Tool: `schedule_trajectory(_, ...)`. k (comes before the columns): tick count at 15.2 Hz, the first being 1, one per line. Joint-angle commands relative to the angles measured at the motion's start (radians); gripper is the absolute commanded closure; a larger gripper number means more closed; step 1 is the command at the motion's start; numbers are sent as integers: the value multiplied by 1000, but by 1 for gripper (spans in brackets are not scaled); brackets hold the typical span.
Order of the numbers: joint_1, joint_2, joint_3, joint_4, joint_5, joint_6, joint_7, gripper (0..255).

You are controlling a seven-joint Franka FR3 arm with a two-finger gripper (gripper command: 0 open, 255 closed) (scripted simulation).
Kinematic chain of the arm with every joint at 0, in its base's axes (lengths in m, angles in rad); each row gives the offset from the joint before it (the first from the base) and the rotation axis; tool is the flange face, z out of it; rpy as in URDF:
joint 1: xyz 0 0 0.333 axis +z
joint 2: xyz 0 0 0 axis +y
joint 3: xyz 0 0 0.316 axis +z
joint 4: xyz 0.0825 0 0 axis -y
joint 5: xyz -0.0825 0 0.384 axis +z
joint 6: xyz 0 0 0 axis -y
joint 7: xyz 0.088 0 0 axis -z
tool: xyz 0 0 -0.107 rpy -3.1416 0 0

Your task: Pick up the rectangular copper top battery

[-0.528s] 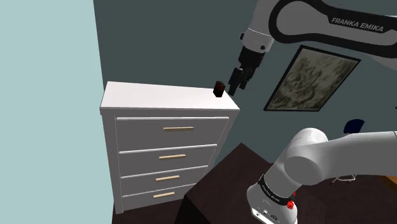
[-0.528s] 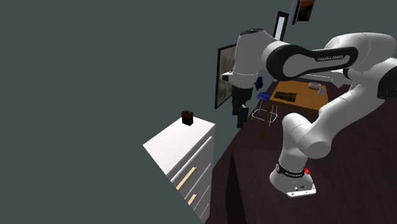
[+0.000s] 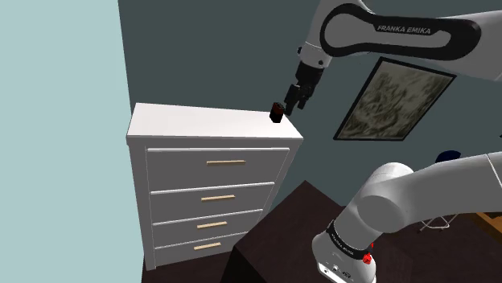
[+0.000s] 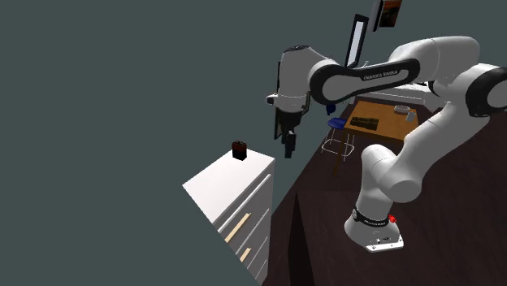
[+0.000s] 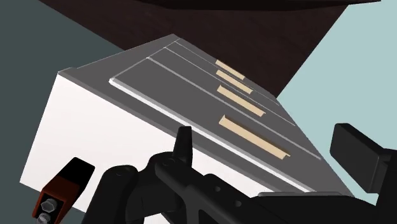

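Observation:
The battery (image 3: pixel 277 112) is a small dark block with a reddish-brown top, standing upright near the back right corner of the white dresser's top (image 3: pixel 201 122). It also stands out on that top (image 4: pixel 223 183) as the battery (image 4: pixel 238 150) in the second exterior view. My black gripper (image 3: pixel 294 98) hangs just right of it and slightly above, fingers apart and empty. From the other side, the gripper (image 4: pixel 288 143) hovers past the dresser's edge, a short gap from the battery. In the wrist view the battery (image 5: pixel 60 191) lies off to the side of the open gripper (image 5: pixel 270 153), outside the fingers.
The dresser has several drawers with pale wooden handles (image 3: pixel 225 162). A framed picture (image 3: pixel 394 100) leans on the dark wall behind the arm. My dark stand (image 3: pixel 273 241) sits close to the dresser's right side. A wooden table (image 4: pixel 382 122) and a blue stool (image 4: pixel 337 123) stand farther back.
The gripper has come down a little and swung toward the battery, ending close beside it. The upper arm has rotated with it. The battery has not moved.

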Motion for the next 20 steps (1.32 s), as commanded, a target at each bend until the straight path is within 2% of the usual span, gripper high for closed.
schedule_trajectory(1, -13, 47, -28, 17, -14, 30, -29, 0)
schedule_trajectory(11, -63, 361, -174, 189, -35, 171, -193, 0)
schedule_trajectory(20, -113, 684, -271, 445, 44, 225, -356, 0)
